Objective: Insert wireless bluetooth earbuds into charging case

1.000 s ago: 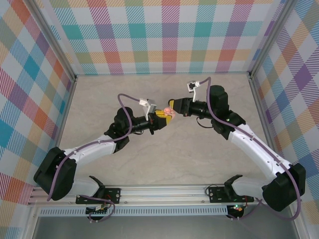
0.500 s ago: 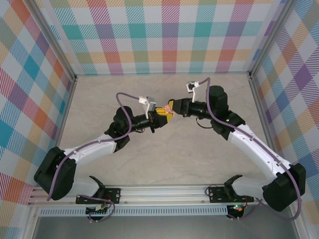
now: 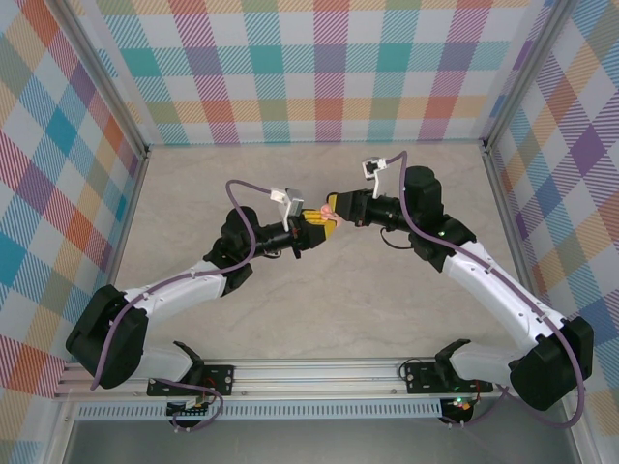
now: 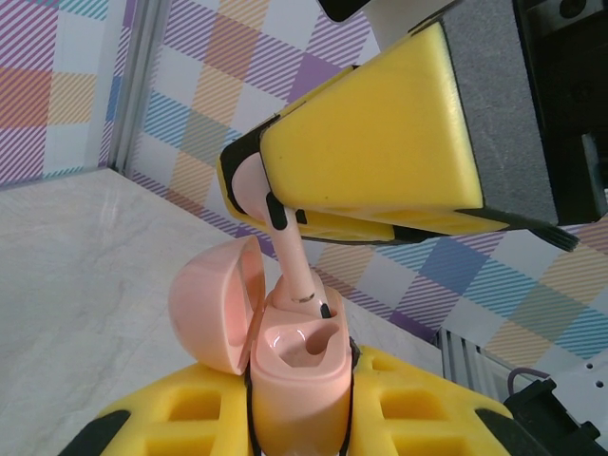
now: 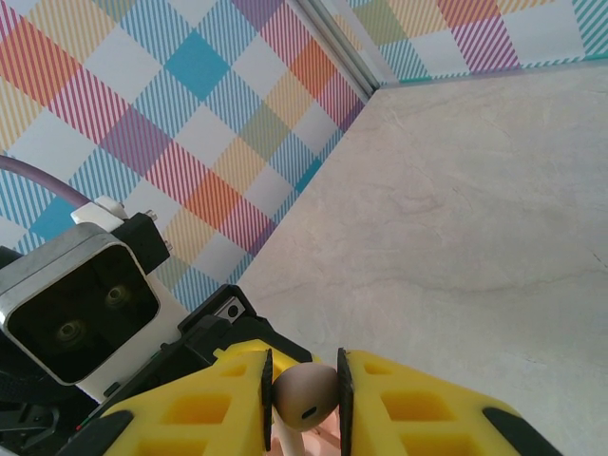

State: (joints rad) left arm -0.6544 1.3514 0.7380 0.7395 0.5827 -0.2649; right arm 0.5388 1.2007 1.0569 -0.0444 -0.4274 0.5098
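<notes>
Hanging stem-down from above, the pink earbud (image 4: 291, 271) has its dark-tipped stem at the mouth of one socket in the charging case (image 4: 296, 366). The case's lid stands hinged open to the left, and both things are held up off the table (image 3: 193, 193). The stem looks tilted against the socket, so pushing straight down could jam it on the rim or lever the small case out of its pinch. The right gripper (image 5: 305, 397) is closed narrowly on the bud's rounded head, and the left gripper (image 4: 302, 423) is clamped tight around the case's lower half.
</notes>
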